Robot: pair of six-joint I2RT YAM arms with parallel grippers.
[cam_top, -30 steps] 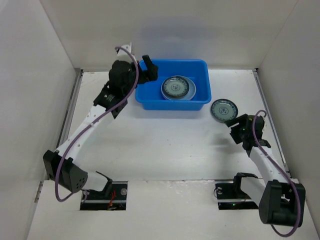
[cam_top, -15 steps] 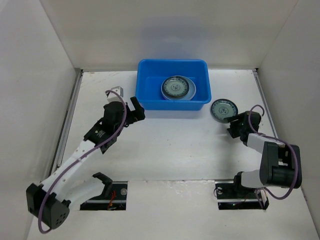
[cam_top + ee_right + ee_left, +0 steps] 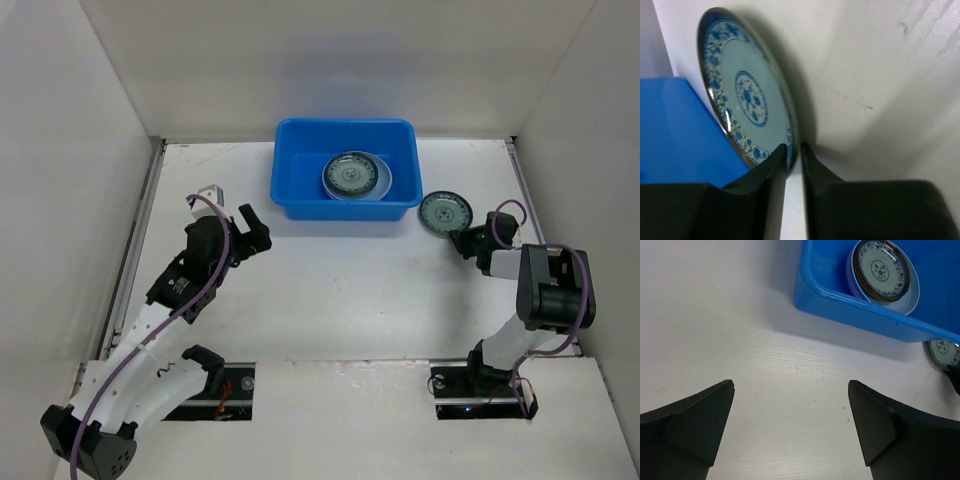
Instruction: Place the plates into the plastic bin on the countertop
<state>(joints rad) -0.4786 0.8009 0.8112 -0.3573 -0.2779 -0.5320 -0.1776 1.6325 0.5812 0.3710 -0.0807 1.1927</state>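
Beside blue bin (image 3: 345, 211), right tool (image 3: 792, 150) tight on teal plate (image 3: 747, 97); left tool (image 3: 791, 386) apart.

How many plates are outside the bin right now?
1. The plate lies on the countertop right of the bin, its edge pinched in the right gripper. The rest sit in a stack inside the bin.

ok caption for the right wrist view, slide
right gripper pinching the rim of a teal plate beside the blue bin

White countertop (image 3: 340, 290) — blue plastic bin (image 3: 345, 211) at far centre, small teal patterned plate (image 3: 443, 211) just beside its right end.
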